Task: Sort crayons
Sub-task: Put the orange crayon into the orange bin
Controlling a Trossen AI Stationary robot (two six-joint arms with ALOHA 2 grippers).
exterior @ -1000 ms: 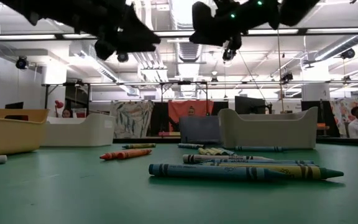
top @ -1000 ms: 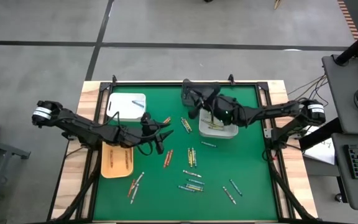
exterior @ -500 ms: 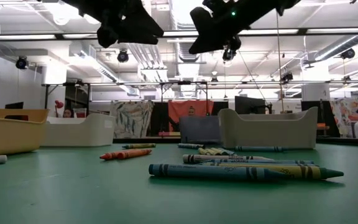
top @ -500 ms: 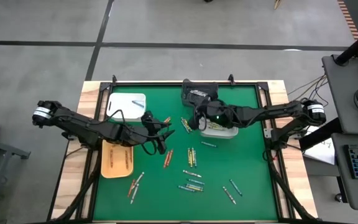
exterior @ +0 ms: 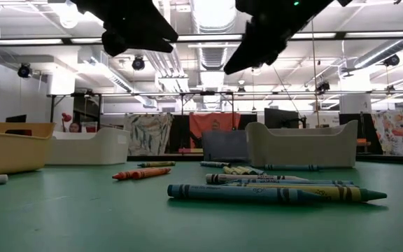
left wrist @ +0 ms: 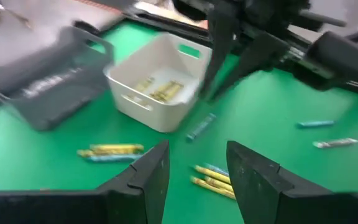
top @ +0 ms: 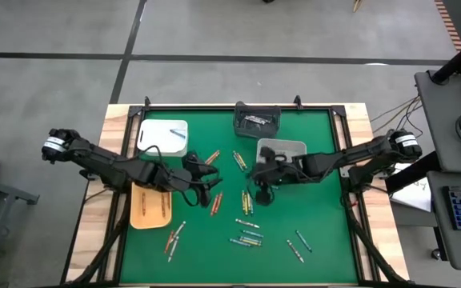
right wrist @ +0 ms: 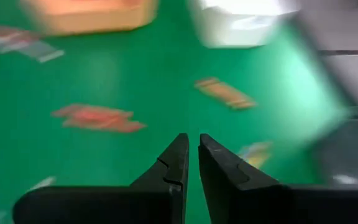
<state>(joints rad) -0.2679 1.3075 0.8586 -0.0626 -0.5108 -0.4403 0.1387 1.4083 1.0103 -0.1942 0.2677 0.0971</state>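
Crayons lie scattered on the green mat: red-orange ones (top: pixel 216 202), yellow ones (top: pixel 246 202), blue-green ones (top: pixel 250 238) and a light pair (top: pixel 174 236). In the low view they lie flat (exterior: pixel 275 192). My left gripper (top: pixel 206 186) hangs open and empty above the mat, left of the red-orange crayons; its wrist view (left wrist: pixel 197 177) shows the gap. My right gripper (top: pixel 258 182) hangs above the mat just far of the yellow crayons, and its fingers are shut with nothing between them (right wrist: pixel 192 158).
A white bin (top: pixel 282 150) holding yellow crayons (left wrist: pixel 160 91) stands right of centre, a dark grey bin (top: pixel 257 120) behind it. A white tray (top: pixel 164 136) and a tan tray (top: pixel 150 206) stand at the left. The two grippers hang close together over the table's middle.
My right gripper has gone from above the dark grey bin toward the table's near edge, and now hangs over the mat by the yellow crayons. The dark grey bin now shows uncovered.
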